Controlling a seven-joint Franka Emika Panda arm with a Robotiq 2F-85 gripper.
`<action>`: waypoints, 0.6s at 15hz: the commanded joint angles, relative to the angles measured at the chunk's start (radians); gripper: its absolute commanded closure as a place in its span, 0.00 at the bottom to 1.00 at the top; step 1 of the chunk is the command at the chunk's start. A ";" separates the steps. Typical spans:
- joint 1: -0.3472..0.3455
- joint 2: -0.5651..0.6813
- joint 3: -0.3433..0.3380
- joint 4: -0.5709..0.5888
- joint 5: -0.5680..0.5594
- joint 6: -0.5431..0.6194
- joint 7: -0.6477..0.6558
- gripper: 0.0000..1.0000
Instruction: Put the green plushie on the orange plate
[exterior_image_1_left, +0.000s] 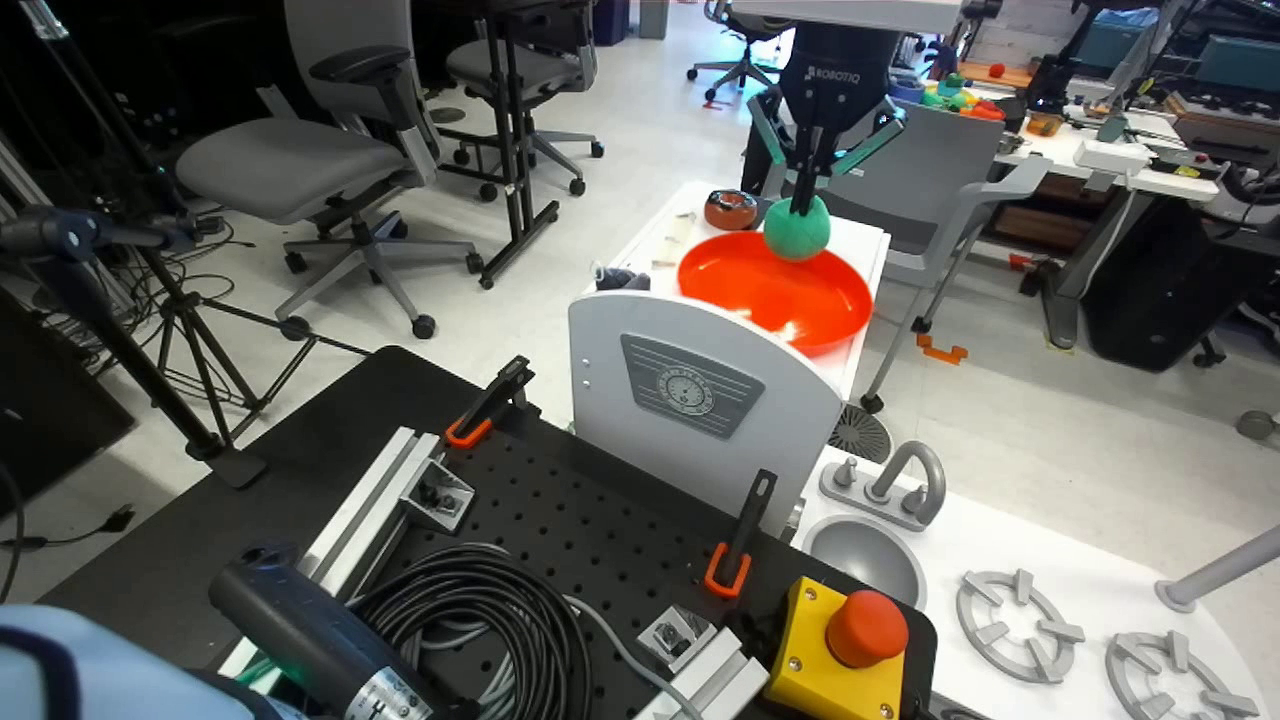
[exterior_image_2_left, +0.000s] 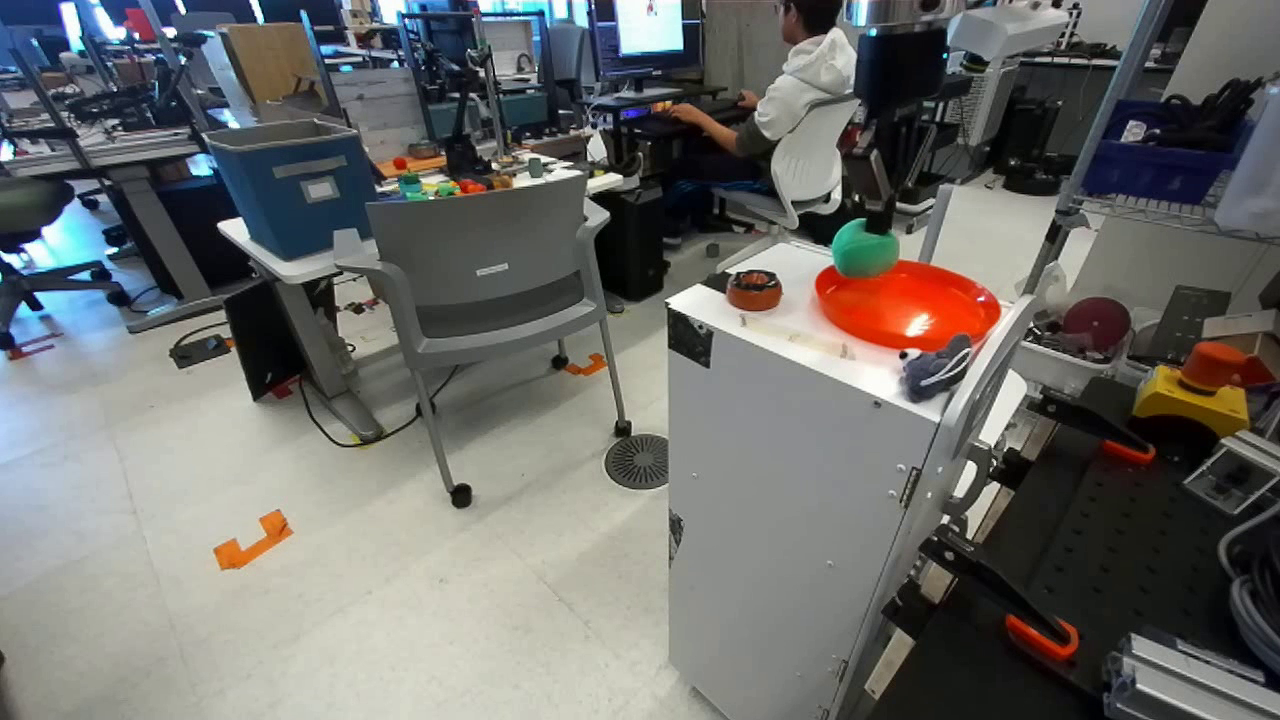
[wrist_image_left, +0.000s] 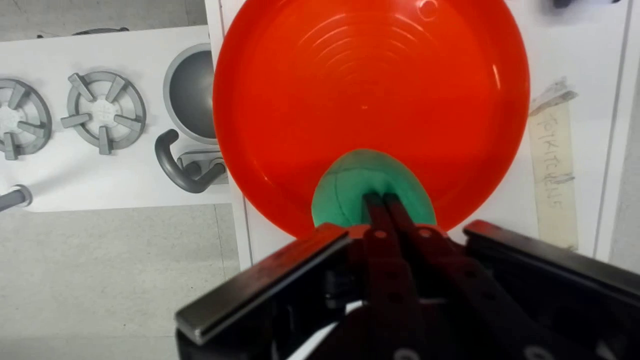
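Nearest us, in an exterior view, the yellow box (exterior_image_1_left: 815, 650) with its red button (exterior_image_1_left: 866, 628) stands at the corner of the black bench (exterior_image_1_left: 620, 520), presumably so that someone can hit it fast. Past it, black-and-orange clamps (exterior_image_1_left: 748, 520) sit along the bench's edge; we take them to keep the bench fixed against the pale board (exterior_image_1_left: 700, 450) behind. Just beyond that board a grey stuffed toy (exterior_image_1_left: 622, 280) lies beside the orange plate (exterior_image_1_left: 750, 285), which rests on the white top (exterior_image_1_left: 866, 250) and takes up much of it, giving us a broad target. Over the plate's far side we find the green plushie (exterior_image_1_left: 797, 235). The gripper (wrist_image_left: 382, 197) has its jaws drawn nearly together, and we read that as a pinch on the plushie's upper side: it looks soft, so a small fold should be enough to carry it. Whether its underside touches the plate we cannot tell. This close to the edge, we would rather see it carried toward the middle before release, since a ball might roll off. Farther along, a reddish-brown ring-like object (exterior_image_1_left: 730, 212) sits near the far edge of the white top, perhaps there to be out of the way, and past that a grey chair (exterior_image_1_left: 905, 180) stands apart, which should leave room
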 joint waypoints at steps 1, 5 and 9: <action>-0.008 0.003 0.005 0.014 0.008 -0.038 -0.029 0.99; -0.009 0.004 0.006 0.015 0.011 -0.046 -0.045 0.99; -0.004 0.008 0.005 0.019 -0.016 -0.067 -0.055 0.73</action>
